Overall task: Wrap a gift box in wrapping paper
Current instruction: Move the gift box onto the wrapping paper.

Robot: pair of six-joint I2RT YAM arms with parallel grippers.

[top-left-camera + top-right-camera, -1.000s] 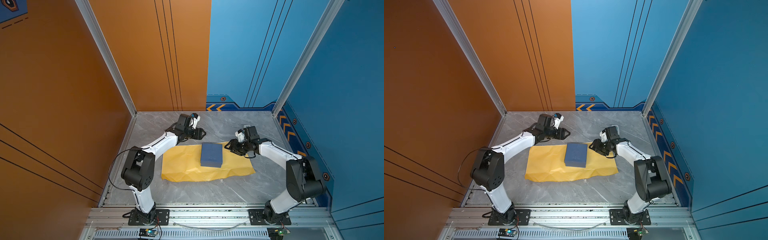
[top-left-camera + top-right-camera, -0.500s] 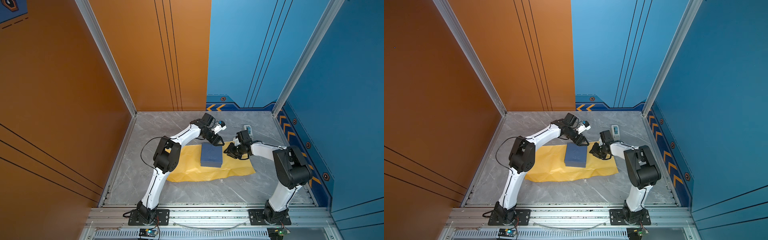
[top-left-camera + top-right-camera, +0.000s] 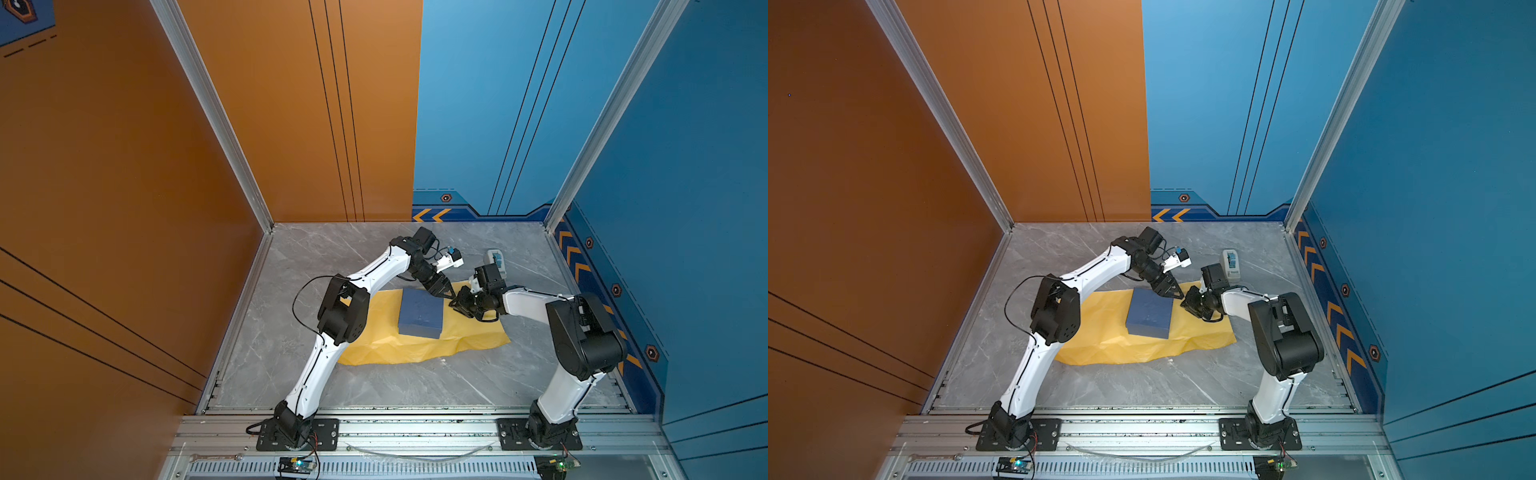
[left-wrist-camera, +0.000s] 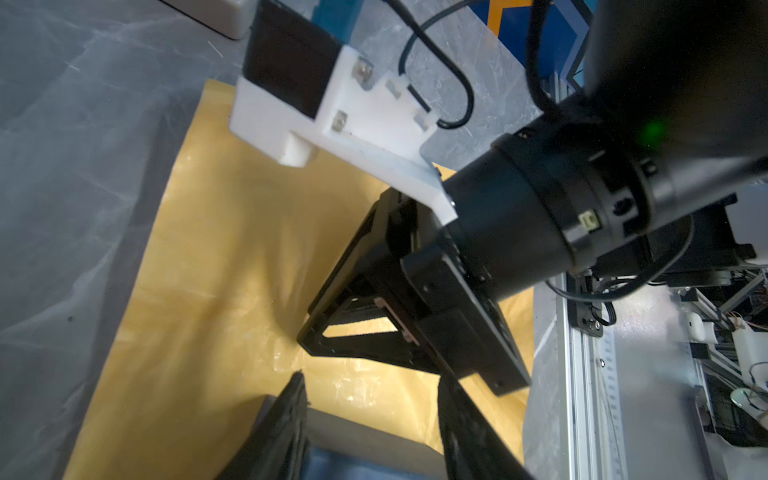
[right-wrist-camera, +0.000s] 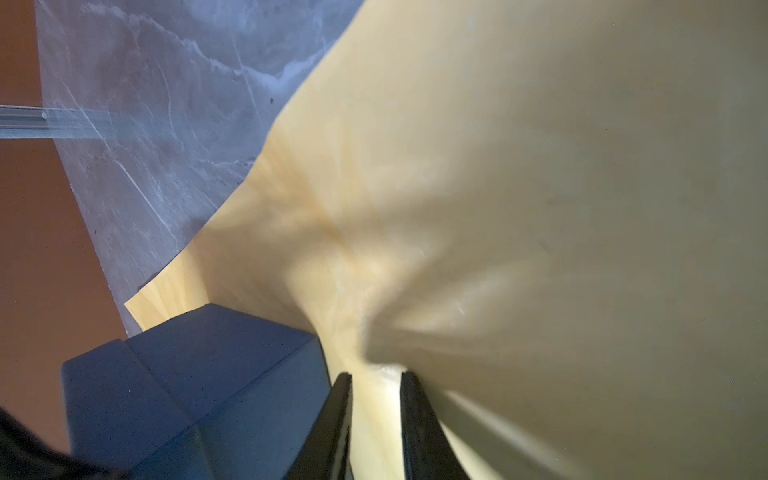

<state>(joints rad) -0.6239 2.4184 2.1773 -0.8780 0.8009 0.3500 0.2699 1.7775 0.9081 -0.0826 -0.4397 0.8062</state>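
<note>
The navy gift box (image 3: pixel 420 312) (image 3: pixel 1150 312) lies flat on the pale yellow wrapping paper (image 3: pixel 399 347) (image 3: pixel 1117 345), which is spread on the marble floor. My left gripper (image 3: pixel 448 294) (image 4: pixel 370 382) hangs open just above the box's far right corner (image 4: pixel 365 461), with nothing between its fingers. My right gripper (image 3: pixel 456 302) (image 5: pixel 376 376) is down on the paper right beside the box's right side (image 5: pixel 232 395). Its jaws stand narrowly apart, and a raised ridge of paper (image 5: pixel 382 361) sits at their tips. The two grippers are almost touching.
A white tape dispenser (image 3: pixel 496 259) (image 3: pixel 1230 262) stands behind the right arm near the back wall. The orange and blue walls close in the floor on three sides. The aluminium rail (image 3: pixel 415 432) with the arm bases runs along the front.
My left arm swung from behind the paper's left part across to the box's far right corner. My right gripper dropped to the paper and narrowed its jaws.
</note>
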